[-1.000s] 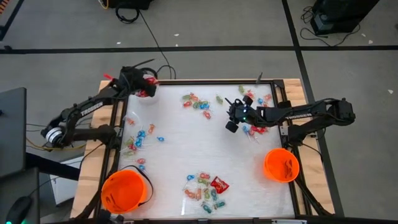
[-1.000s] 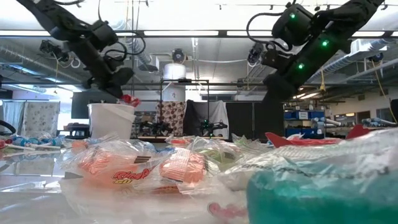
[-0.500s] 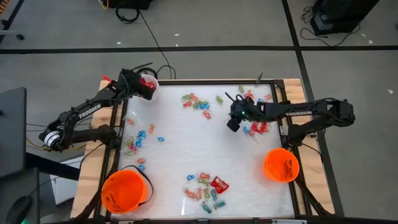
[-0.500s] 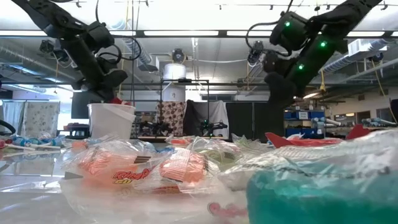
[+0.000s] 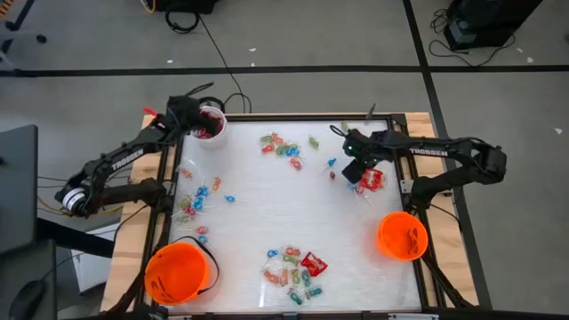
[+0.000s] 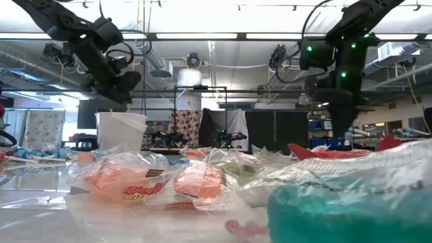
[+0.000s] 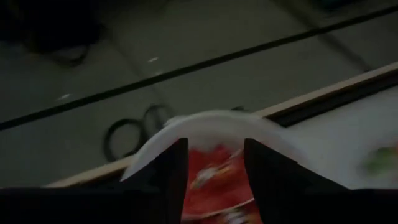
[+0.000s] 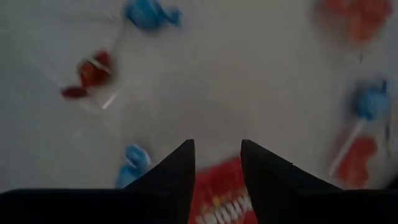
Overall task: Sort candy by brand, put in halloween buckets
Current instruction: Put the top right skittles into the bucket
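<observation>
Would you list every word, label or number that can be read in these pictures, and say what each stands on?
"TROSSEN": white letters on the left arm.
"TROSSEN": white letters on the right arm.
Red script on a clear candy packet in the low view: too blurred to read.
White print on the red packet under the right gripper: too blurred to read.

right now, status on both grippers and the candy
Left gripper open over white pail, red packets inside. Right gripper open, empty, above red packet. Nothing blocking.
</observation>
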